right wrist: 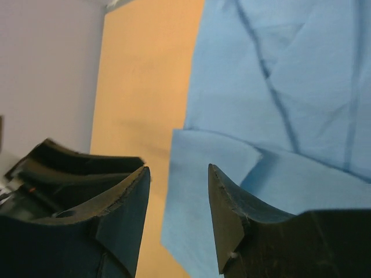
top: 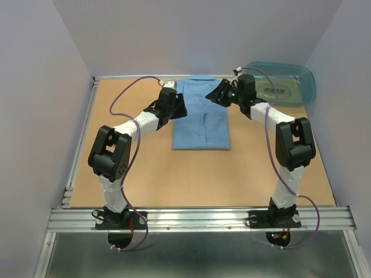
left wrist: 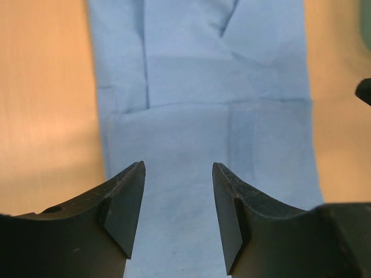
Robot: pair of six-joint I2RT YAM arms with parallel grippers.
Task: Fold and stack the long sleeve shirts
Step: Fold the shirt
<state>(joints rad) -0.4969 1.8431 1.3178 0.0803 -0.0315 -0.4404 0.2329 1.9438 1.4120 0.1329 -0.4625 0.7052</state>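
Both arms reach forward, elbows raised, flanking the long sleeve shirt (top: 202,124). Left gripper (left wrist: 178,169) and right gripper (right wrist: 177,169) are over the cloth, jaws apart, holding nothing.

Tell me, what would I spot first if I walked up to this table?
The light blue shirt, folded into a long neat strip, lies flat at the far middle of the tan table. The left tool and the right tool hang open over its far end, one from each side. A see-through teal tub sits by the far right corner.
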